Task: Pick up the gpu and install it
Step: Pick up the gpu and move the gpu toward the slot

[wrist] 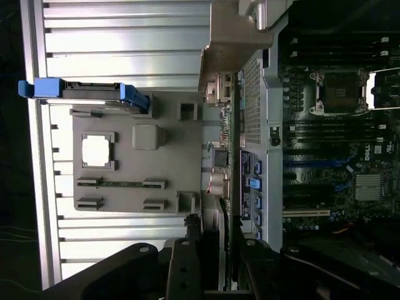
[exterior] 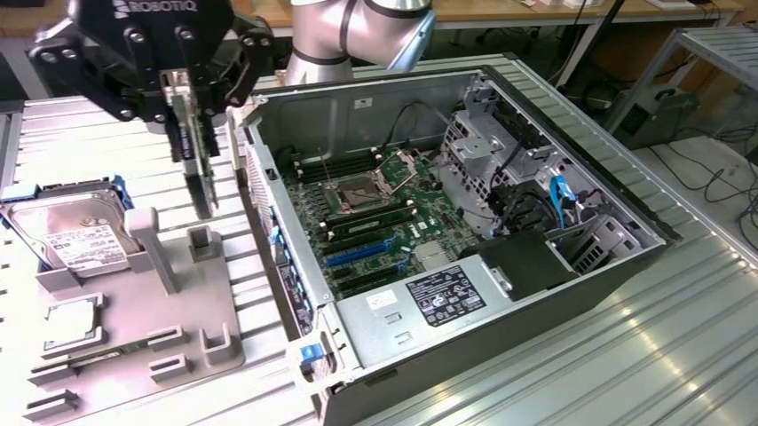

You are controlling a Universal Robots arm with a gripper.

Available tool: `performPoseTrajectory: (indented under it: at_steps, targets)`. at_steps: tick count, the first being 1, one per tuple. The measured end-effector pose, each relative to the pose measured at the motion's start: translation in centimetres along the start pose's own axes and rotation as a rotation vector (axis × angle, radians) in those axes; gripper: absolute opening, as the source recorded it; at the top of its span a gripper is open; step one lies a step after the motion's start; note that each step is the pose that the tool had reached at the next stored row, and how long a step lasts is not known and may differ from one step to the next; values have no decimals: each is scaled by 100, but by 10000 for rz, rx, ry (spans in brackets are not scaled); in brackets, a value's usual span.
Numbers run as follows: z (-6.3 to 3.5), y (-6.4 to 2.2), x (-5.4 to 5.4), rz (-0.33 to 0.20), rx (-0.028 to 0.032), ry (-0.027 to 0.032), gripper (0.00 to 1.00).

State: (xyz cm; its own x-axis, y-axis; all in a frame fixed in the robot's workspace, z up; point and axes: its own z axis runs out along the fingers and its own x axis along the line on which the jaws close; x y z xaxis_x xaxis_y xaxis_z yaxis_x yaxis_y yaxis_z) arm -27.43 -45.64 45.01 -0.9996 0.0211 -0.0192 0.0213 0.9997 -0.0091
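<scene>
There is one gripper and one gpu. There is one open computer case, one motherboard and one processor socket. There is one grey parts holder, one hard drive, one processor chip and one memory stick.

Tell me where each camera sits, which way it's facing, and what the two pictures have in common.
Exterior view: off the arm, above the table, looking slantwise down at the open computer case and grey tray; the arm and pincer show, clamped on the gpu.
Wrist view: on the wrist, looking down past the pincer along the gpu's edge to tray and case.
Shared: pincer, gpu, tray, hard drive, motherboard.
</scene>
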Motion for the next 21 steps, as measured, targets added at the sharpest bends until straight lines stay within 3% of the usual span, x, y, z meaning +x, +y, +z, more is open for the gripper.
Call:
performPoseTrajectory:
  at_steps: [3,9,12,21]
  targets:
    - [5,6,-302,-1,1,0,28]
    - [11,13,-608,-1,1,0,28]
    - [17,20,-930,-1,1,0,28]
    - [29,33,-1560,-1,1,0,28]
